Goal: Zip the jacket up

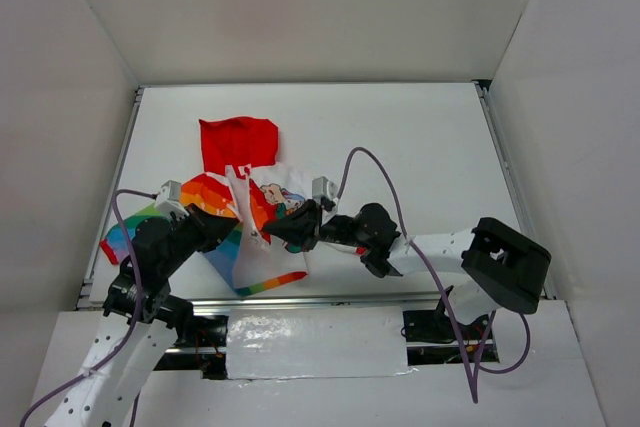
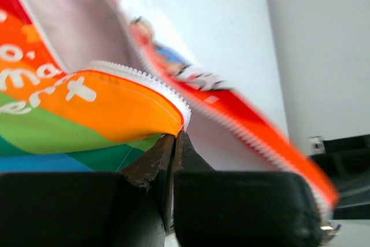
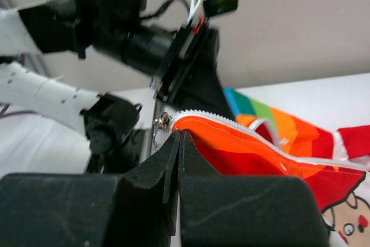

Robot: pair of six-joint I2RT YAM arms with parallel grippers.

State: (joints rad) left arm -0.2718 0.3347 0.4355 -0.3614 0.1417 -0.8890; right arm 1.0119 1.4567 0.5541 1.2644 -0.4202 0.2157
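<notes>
black left gripper (image 2: 173, 143): fingers pressed together on the orange hem corner of the jacket (image 1: 250, 257), just under its white zipper teeth (image 2: 139, 76). right gripper (image 3: 179, 140): likewise clamped on the opposite red-orange zip edge, beside one metal zip pull (image 3: 163, 122). count: two grippers, one jacket. jacket front hangs raised between them; red hood (image 1: 238, 144) lies beyond on the white table (image 1: 420, 147).
</notes>
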